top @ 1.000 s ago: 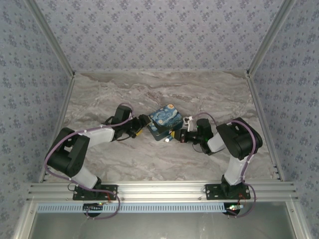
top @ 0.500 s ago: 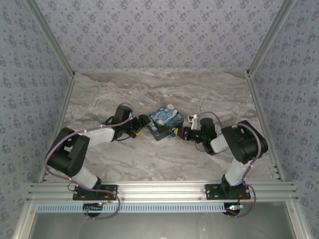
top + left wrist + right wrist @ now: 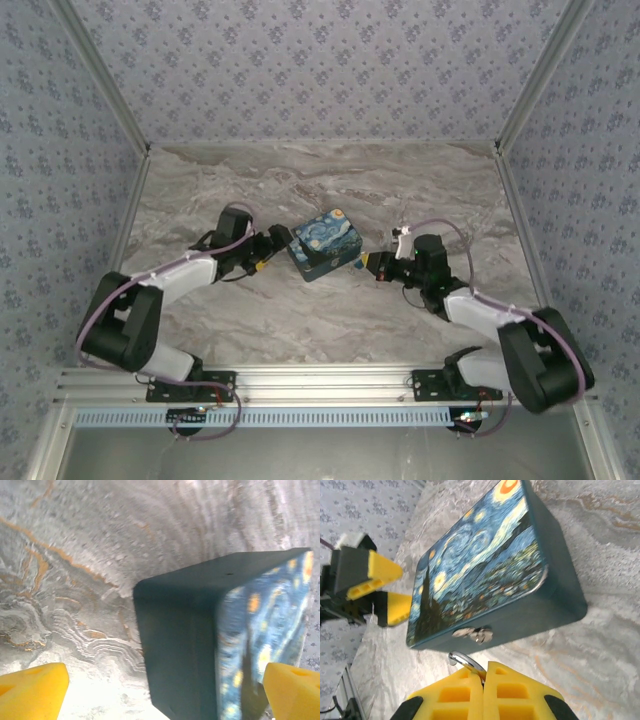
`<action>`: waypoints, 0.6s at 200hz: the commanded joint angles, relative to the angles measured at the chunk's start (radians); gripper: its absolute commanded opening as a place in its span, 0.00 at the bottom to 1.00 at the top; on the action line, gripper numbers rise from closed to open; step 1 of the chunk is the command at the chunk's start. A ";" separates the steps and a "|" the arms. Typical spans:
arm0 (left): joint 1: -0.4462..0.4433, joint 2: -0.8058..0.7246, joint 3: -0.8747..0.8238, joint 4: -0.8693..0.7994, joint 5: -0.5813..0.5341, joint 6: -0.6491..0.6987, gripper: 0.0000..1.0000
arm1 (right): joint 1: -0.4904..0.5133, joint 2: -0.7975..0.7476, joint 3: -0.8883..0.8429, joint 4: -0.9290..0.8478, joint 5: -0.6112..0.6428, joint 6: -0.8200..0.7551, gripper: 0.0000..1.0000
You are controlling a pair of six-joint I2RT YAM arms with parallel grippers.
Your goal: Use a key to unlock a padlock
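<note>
Left gripper (image 3: 274, 250) stands wide apart at 9 o'clock of the painted box (image 3: 325, 245) on the tabletop (image 3: 300, 180). Right gripper (image 3: 483, 671), at its 4 o'clock, pinches the padlock (image 3: 460, 656) by its silvery shackle, just beside the box's latch (image 3: 476, 634).

Box (image 3: 324, 246) blocks path ahead of left fingers (image 3: 32, 690) (far table (image 3: 330, 175) open).
</note>
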 commanded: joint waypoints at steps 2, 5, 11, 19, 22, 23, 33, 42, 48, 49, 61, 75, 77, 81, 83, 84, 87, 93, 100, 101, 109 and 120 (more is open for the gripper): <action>0.012 -0.105 0.077 -0.051 -0.047 0.124 0.99 | 0.047 -0.095 0.094 -0.351 0.082 -0.069 0.02; 0.014 -0.116 0.082 -0.055 -0.053 0.135 0.99 | 0.055 -0.104 0.107 -0.384 0.090 -0.072 0.02; 0.014 -0.142 0.085 -0.060 -0.063 0.158 1.00 | 0.068 -0.119 0.134 -0.449 0.105 -0.073 0.02; 0.015 -0.178 0.090 -0.068 -0.078 0.191 1.00 | 0.084 -0.130 0.172 -0.541 0.123 -0.073 0.02; 0.015 -0.191 0.092 -0.074 -0.085 0.204 1.00 | 0.090 -0.132 0.187 -0.575 0.129 -0.072 0.02; 0.015 -0.196 0.092 -0.075 -0.088 0.208 0.99 | 0.091 -0.132 0.192 -0.582 0.131 -0.071 0.02; 0.015 -0.245 0.094 -0.097 -0.121 0.246 0.99 | 0.109 -0.127 0.242 -0.713 0.145 -0.063 0.02; 0.015 -0.292 0.091 -0.119 -0.159 0.279 0.99 | 0.126 -0.112 0.287 -0.809 0.153 -0.057 0.02; 0.015 -0.324 0.090 -0.136 -0.189 0.296 0.99 | 0.136 -0.099 0.315 -0.870 0.153 -0.054 0.02; 0.015 -0.328 0.089 -0.138 -0.193 0.301 0.99 | 0.138 -0.096 0.318 -0.880 0.153 -0.054 0.02; 0.014 -0.386 0.085 -0.169 -0.246 0.338 0.99 | 0.164 -0.061 0.359 -0.975 0.157 -0.051 0.02; 0.016 -0.444 0.078 -0.200 -0.306 0.367 0.99 | 0.198 -0.011 0.388 -1.080 0.169 -0.044 0.02; 0.016 -0.452 0.077 -0.204 -0.312 0.371 1.00 | 0.204 -0.004 0.391 -1.090 0.173 -0.043 0.02; 0.016 -0.468 0.073 -0.211 -0.325 0.378 0.99 | 0.214 0.012 0.395 -1.109 0.180 -0.039 0.02; 0.016 -0.474 0.072 -0.213 -0.332 0.382 1.00 | 0.218 0.019 0.397 -1.117 0.184 -0.038 0.02; 0.016 -0.478 0.072 -0.215 -0.335 0.383 0.99 | 0.219 0.022 0.398 -1.122 0.185 -0.037 0.02; 0.016 -0.486 0.071 -0.221 -0.344 0.386 0.99 | 0.225 0.035 0.400 -1.133 0.188 -0.036 0.02; 0.018 -0.502 0.067 -0.231 -0.362 0.392 0.99 | 0.234 0.063 0.401 -1.146 0.189 -0.035 0.01; 0.019 -0.518 0.065 -0.239 -0.377 0.397 1.00 | 0.242 0.094 0.402 -1.153 0.189 -0.035 0.01; 0.019 -0.520 0.064 -0.241 -0.379 0.398 1.00 | 0.242 0.098 0.402 -1.153 0.188 -0.035 0.01; 0.021 -0.533 0.058 -0.246 -0.391 0.401 0.99 | 0.245 0.130 0.401 -1.150 0.182 -0.036 0.01; 0.026 -0.547 0.052 -0.251 -0.399 0.401 0.99 | 0.248 0.170 0.406 -1.136 0.183 -0.034 0.01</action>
